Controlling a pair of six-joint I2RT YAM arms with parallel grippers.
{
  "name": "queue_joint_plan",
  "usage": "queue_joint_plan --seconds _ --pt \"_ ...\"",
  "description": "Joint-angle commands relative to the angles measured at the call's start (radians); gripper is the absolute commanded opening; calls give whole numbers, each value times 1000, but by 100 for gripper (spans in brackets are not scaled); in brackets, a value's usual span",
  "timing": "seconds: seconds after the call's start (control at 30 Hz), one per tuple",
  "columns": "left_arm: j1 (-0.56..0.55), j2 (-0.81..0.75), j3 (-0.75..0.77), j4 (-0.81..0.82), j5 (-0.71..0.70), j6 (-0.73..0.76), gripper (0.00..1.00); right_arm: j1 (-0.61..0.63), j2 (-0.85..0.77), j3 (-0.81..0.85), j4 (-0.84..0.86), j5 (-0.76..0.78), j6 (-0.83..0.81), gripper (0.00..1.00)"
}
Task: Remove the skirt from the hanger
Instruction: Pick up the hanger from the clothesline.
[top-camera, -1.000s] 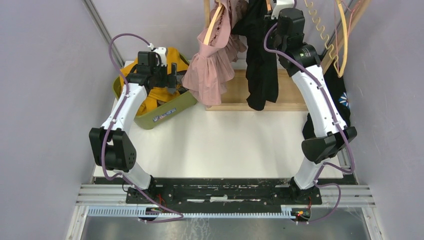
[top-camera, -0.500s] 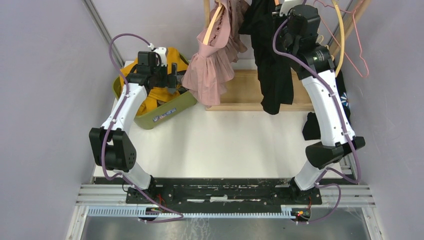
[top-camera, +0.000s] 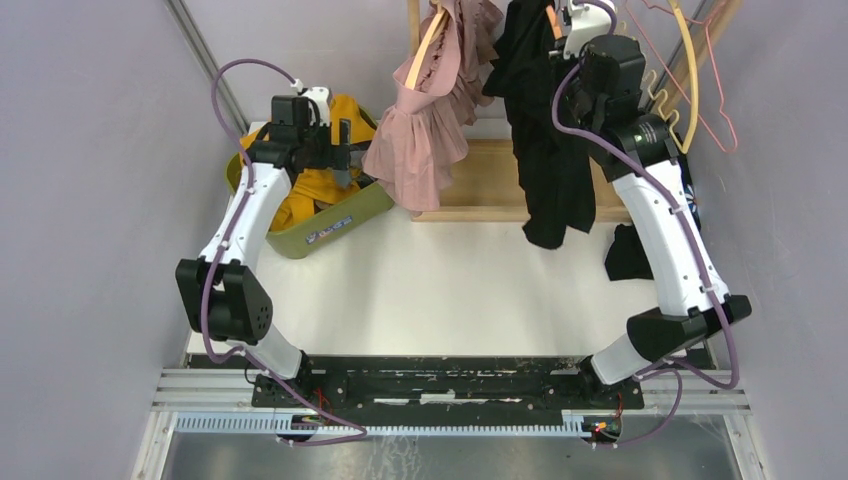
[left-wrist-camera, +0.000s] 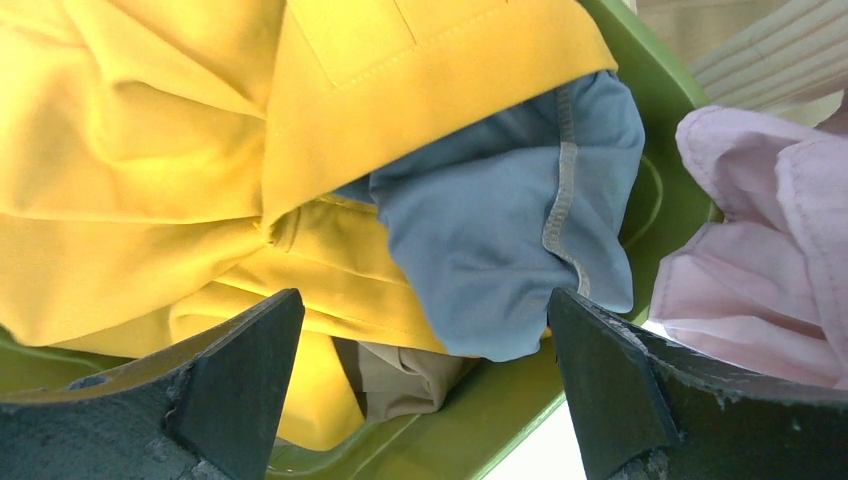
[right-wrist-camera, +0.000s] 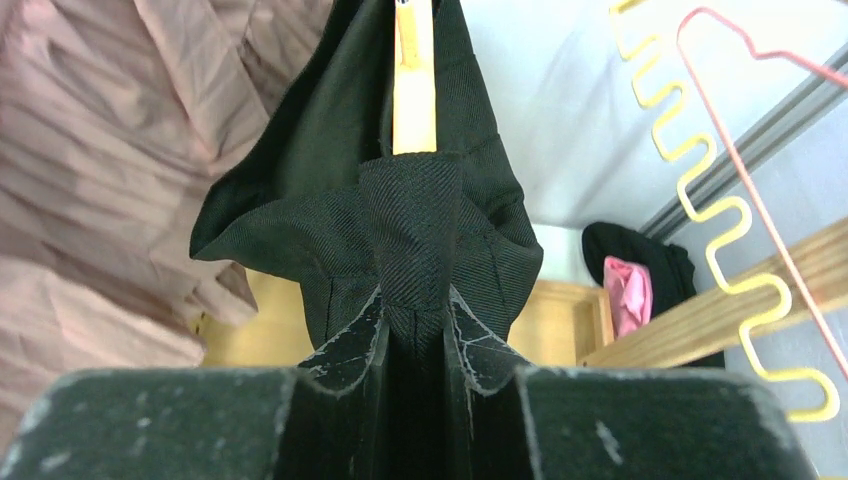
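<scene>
Overhead from behind, wrist cameras close, skirt (top-camera: 548, 170) shared

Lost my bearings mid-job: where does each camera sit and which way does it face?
Top external: above and behind the bases, looking down at the table; left arm and right arm show.
Left wrist: on the left arm, facing into the green bin; open left gripper frames it.
Right wrist: on the right arm, facing the hanging clothes; right gripper shut on the black skirt under its hanger.
Shared: pink garment appears in all three.

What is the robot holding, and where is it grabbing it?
The right gripper pinches a fold of the black skirt just below the hanger. The left gripper holds nothing.
</scene>
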Motion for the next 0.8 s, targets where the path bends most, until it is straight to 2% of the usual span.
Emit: queue_joint_plan --seconds 0.0,0.1,0.2,0.27,0.4,0.47,0.53,0.63,0.77 --pt "-4 -96 81 -1 -57 38 99 -1 -134 -54 92 -27 24 1" --pt "-4 -139 88 -3 -56 37 99 -1 -186 -116 72 -66 30 1" --pt "-3 -196 102 -1 20 14 99 -1 -239 -165 28 -129 31 1" --pt "-4 -255 91 33 135 -21 99 -1 -280 -192 14 -174 10 1" --pt "-26 -376 34 222 496 -129 99 -1 -356 -241 -15 -235 10 1" --pt "-78 -390 58 262 576 -156 98 -1 -394 -279 -43 -265 39 1" --pt "-162 -372 109 269 613 -160 98 -1 -425 -314 -85 -296 87 1" --pt "-229 -345 164 295 644 -179 100 -1 -468 -350 -149 -311 121 1" --pt "-297 -304 157 364 649 -206 99 -1 -493 -344 -255 -334 129 1"
